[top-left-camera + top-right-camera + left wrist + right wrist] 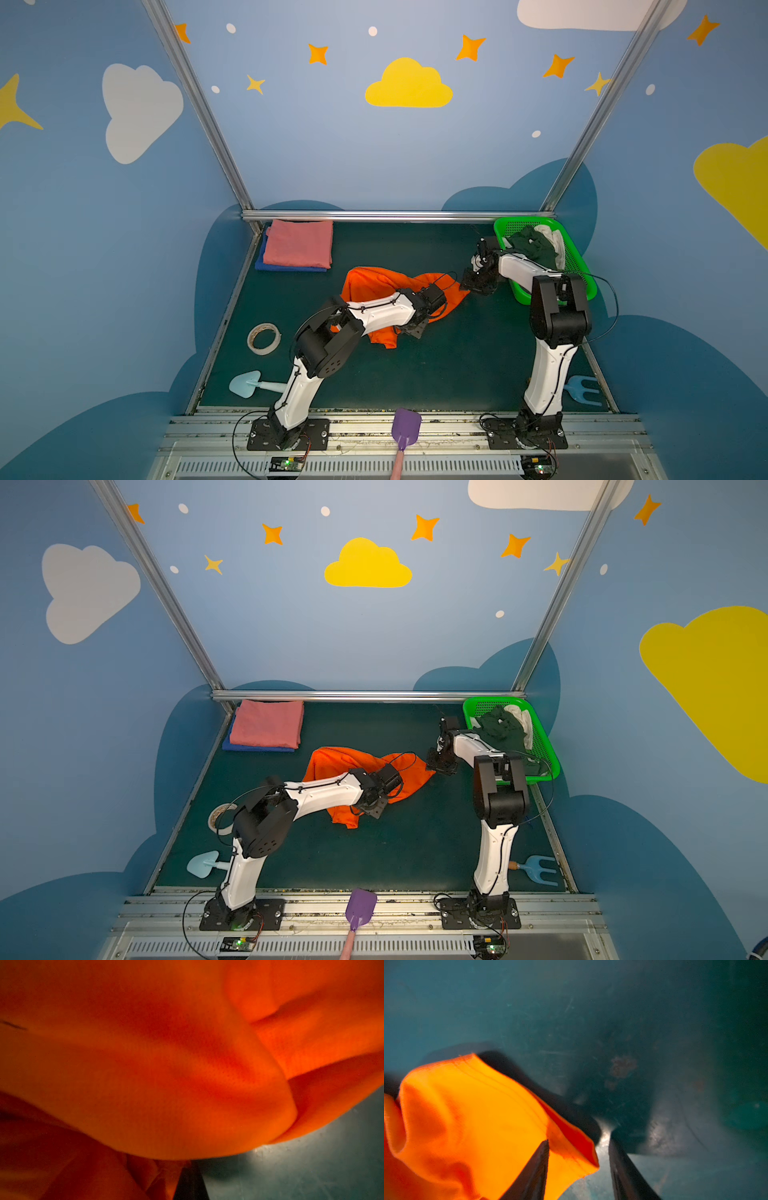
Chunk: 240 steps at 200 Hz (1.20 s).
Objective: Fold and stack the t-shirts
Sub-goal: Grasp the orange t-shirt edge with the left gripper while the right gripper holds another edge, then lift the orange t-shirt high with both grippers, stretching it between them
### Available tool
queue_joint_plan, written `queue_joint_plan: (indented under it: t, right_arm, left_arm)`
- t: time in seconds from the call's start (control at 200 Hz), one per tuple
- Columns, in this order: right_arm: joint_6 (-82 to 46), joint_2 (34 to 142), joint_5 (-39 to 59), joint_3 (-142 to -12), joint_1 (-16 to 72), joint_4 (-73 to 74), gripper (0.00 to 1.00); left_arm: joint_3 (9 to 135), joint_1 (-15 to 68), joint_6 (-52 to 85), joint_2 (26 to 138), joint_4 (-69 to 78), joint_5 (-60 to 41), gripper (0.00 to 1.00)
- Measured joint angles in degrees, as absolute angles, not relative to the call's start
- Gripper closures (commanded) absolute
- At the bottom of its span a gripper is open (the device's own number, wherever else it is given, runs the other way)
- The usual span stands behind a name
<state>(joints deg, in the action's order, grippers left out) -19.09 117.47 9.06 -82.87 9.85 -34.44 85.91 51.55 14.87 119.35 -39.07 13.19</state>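
Observation:
The orange t-shirt [386, 286] lies crumpled in the middle of the dark green table. My left gripper [411, 330] is pressed into its near edge and is shut on the cloth. In the left wrist view orange folds [166, 1064] fill the picture and only one dark fingertip [190, 1180] shows. My right gripper [471, 286] is at the shirt's right corner. Its jaws stand open with that hemmed corner [571, 1157] between them, as the right gripper [579, 1144] shows in its wrist view. A folded pink t-shirt [298, 248] lies on a folded blue t-shirt [286, 268] at the back left.
A green mesh basket [579, 262] with dark green and white cloth stands at the back right, just behind my right arm. A tape roll [263, 338] and a pale blue toy shovel [245, 384] lie left, a blue toy rake [584, 388] right, a purple shovel [406, 426] at the front rail.

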Motion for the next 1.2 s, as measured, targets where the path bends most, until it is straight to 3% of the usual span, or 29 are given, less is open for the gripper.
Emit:
queue_joint_plan:
  t: [0.14,0.345,0.691,0.891,1.201]
  right_arm:
    - [-19.25,117.19,8.91,-82.11,9.80,-33.71,0.64]
    - [-19.14,117.10,8.97,-81.65,9.80,-33.61,1.00]
    - [-19.09,114.93,9.69,-81.52,9.82,-35.05,1.00]
    - [-18.96,100.16,7.18,-81.60,9.52,-36.80,1.00]
    - [-17.98,82.52,1.06,-83.57,8.27,-38.79,1.00]
  left_arm:
    - [85.80,51.55,14.87,117.01,-39.24,13.37,0.95]
    - [85.47,51.55,14.87,112.16,-39.24,13.65,0.95]
    - [82.52,51.53,11.51,103.09,-40.60,17.43,0.95]
    - [80.42,48.77,7.40,88.60,-41.04,20.97,0.95]
    - [76.38,36.07,3.16,67.16,-39.38,23.59,0.95]
